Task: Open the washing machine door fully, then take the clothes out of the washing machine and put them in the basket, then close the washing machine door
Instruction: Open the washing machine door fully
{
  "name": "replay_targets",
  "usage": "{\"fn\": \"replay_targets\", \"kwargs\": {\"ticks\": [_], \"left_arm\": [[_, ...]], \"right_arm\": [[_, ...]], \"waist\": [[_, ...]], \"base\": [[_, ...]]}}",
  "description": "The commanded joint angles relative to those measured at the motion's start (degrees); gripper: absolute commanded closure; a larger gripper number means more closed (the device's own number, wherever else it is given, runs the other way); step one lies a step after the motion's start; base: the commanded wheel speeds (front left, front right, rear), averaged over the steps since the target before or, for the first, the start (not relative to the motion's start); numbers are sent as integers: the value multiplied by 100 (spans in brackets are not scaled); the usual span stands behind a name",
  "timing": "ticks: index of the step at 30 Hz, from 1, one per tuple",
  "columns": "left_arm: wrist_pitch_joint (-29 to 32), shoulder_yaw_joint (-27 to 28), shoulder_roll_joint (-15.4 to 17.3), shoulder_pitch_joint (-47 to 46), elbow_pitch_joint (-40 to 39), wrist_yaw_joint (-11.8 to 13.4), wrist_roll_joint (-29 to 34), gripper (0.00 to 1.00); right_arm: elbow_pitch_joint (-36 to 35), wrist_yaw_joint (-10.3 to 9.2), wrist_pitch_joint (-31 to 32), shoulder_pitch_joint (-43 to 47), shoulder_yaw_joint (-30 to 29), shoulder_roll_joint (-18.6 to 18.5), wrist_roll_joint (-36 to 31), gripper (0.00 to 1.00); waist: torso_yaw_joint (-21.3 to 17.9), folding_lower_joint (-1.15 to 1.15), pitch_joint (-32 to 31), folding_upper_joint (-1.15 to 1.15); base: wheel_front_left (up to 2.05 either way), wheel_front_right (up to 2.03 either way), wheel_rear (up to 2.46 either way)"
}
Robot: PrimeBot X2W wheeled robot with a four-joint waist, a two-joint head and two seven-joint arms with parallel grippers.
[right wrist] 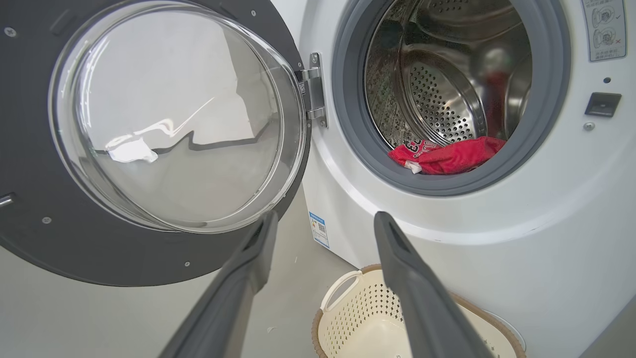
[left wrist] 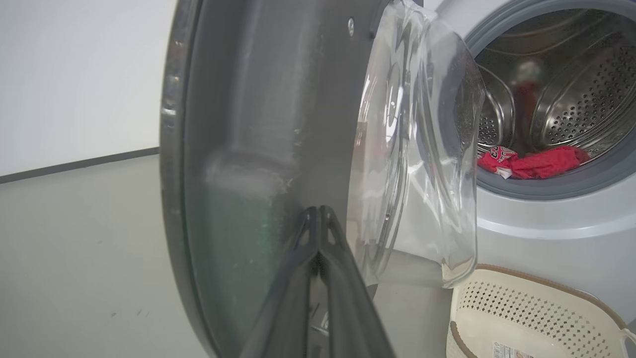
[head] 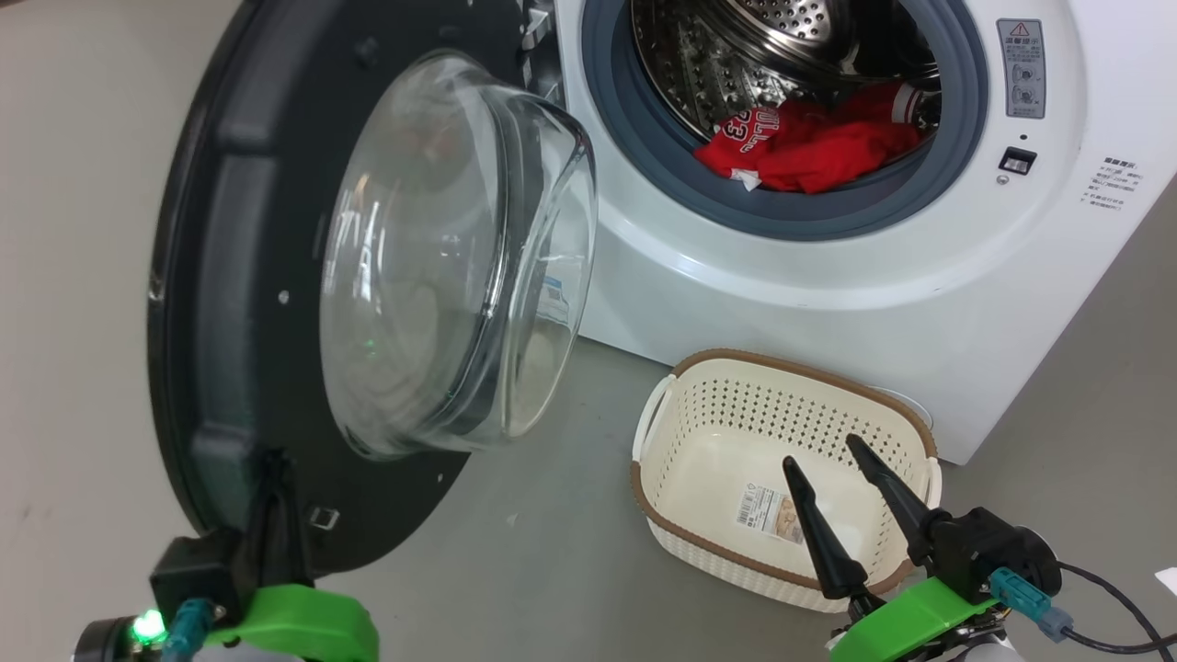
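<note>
Door point(head: 211, 386) is wide open; opening step looks nearly done. Left gripper point(head: 276, 460), jaws pressed together, tips at the door's lower inner face. To finish: push on the black frame point(left wrist: 238, 99), not the glass bowl point(head: 441, 257), along the hinge point(right wrist: 313, 89) arc. Right gripper point(head: 823, 452), jaws spread, hovers over the basket point(head: 791, 368) beside the washing machine point(head: 828, 294). Basket holds just a sticker point(head: 768, 513); red clothes point(head: 809, 147) lie at the drum point(head: 717, 55) front.

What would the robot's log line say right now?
washing machine door: open | left gripper: shut, at door | right gripper: open, by basket | clothes: inside washing machine
</note>
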Motion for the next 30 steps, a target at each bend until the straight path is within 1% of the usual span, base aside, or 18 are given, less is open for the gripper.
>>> {"fn": "replay_targets", "kwargs": {"ticks": [1, 11, 21, 30], "left_arm": [[-57, 353, 125, -276, -30, 125, -76, 100], [-294, 667, 164, -603, 507, 110, -359, 100], [-512, 829, 207, -1087, 1083, -18, -592, 100], [-672, 954, 311, -1373, 1496, -58, -689, 100]], "right_arm": [[-116, 20, -37, -212, 154, 6, -74, 0], [-61, 20, -37, -203, 171, 6, -200, 0], [-44, 20, -18, -235, 257, 6, -326, 0], [-176, 20, 105, -257, 376, 6, -353, 0]], "waist": [[0, 0, 16, 0], [-1, 0, 74, 0], [-17, 0, 163, 0], [-40, 0, 195, 0]], "base": [[0, 0, 0], [0, 0, 0], [0, 0, 0], [0, 0, 0]]}}
